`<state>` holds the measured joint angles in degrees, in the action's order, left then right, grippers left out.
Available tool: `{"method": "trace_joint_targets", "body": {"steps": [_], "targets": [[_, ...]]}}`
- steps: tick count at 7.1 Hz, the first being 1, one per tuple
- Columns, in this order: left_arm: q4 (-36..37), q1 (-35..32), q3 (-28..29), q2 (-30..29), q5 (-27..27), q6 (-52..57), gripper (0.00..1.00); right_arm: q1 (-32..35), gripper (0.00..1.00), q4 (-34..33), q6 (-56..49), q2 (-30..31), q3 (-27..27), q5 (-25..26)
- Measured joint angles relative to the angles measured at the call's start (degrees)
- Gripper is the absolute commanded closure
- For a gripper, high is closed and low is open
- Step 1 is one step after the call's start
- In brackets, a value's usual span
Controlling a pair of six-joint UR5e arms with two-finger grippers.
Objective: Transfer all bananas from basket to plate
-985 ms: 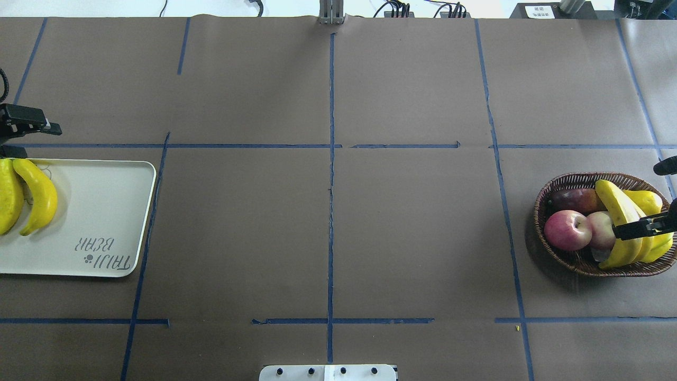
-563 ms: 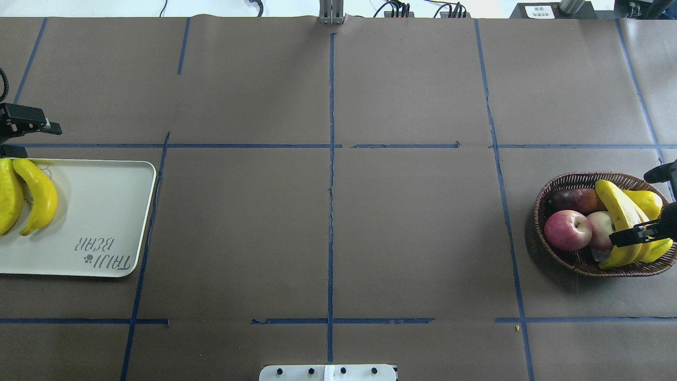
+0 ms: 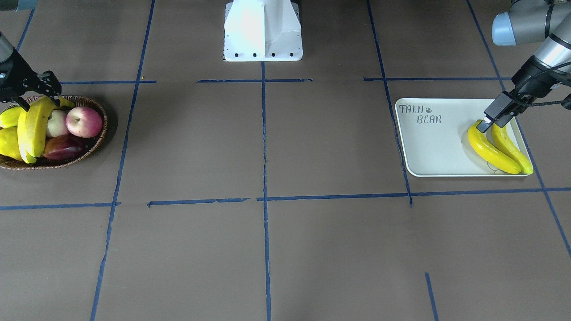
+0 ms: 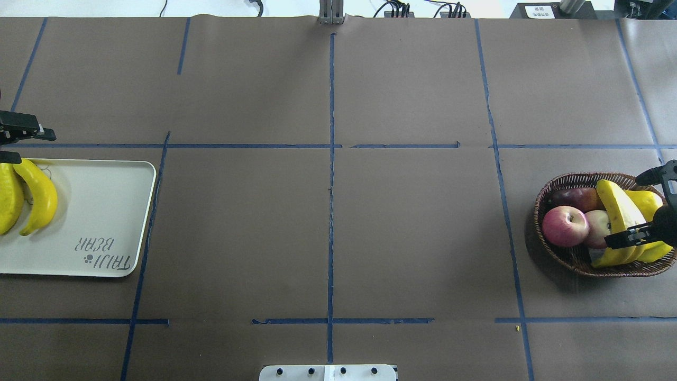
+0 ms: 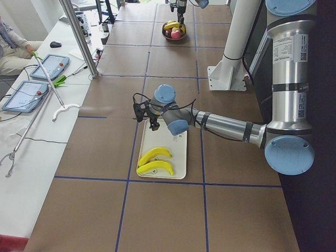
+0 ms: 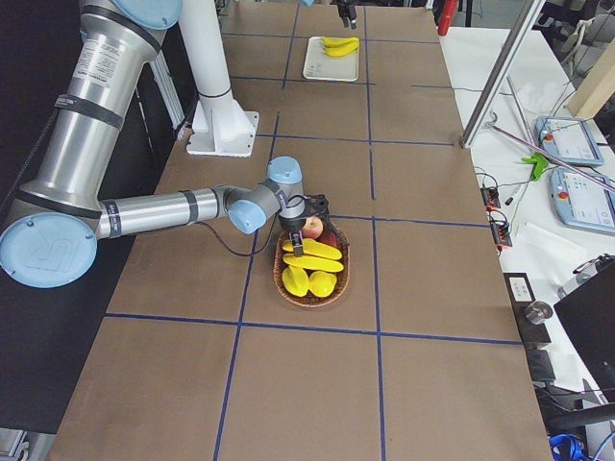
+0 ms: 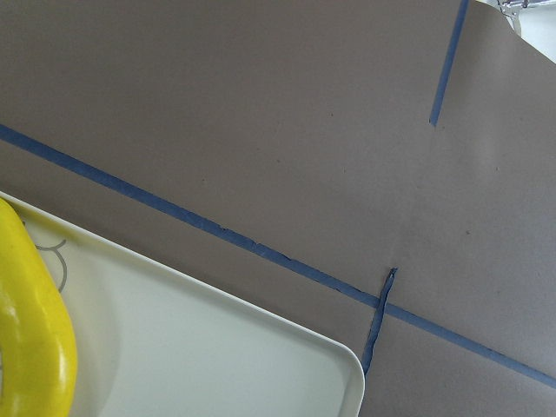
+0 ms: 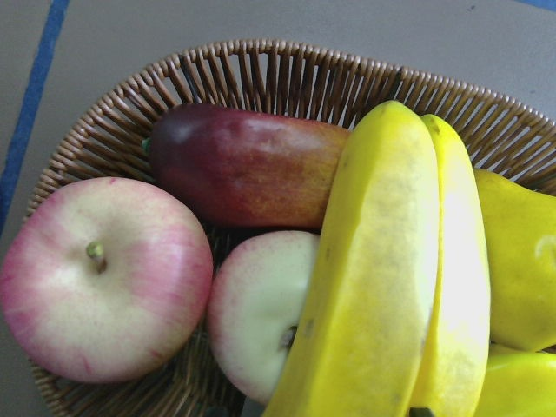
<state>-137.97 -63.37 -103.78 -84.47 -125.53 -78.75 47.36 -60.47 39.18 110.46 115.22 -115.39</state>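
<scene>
Far to the left of the basket, at the other end of the paper-covered table, my left claw hangs with its fingers spread and nothing between them. Just as far from the basket lies the plate, a flat, pale rectangle with rounded corners, carrying two smooth, curved yellow bananas side by side. The basket itself is a shallow oval of brown woven wicker with a braided rim. In its left half sit a round pink-red apple, a paler apple and a dark red oblong fruit. In its right half two more bananas lie pressed together beside a lumpy yellow fruit. My right claw is over the basket, fingers spread wide, one either side of the banana nearer the apples; whether they touch the skin I cannot tell.
</scene>
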Motion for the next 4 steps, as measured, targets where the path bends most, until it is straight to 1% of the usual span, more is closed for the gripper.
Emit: {"method": "trace_joint_targets", "body": {"steps": [1, 2, 4], "targets": [[-0.1, 0.0, 0.0, 0.1, 0.0, 0.0, 0.0, -0.4, 0.71, 0.0, 0.0, -0.1, 0.0, 0.0], [-0.2, 0.0, 0.1, 0.1, 0.0, 0.0, 0.0, -0.7, 0.8, -0.1, 0.0, -0.3, 0.0, 0.0], [-0.2, 0.0, 0.2, 0.2, 0.0, 0.0, 0.0, -1.0, 0.89, -0.1, 0.0, -0.4, 0.1, 0.0]]}}
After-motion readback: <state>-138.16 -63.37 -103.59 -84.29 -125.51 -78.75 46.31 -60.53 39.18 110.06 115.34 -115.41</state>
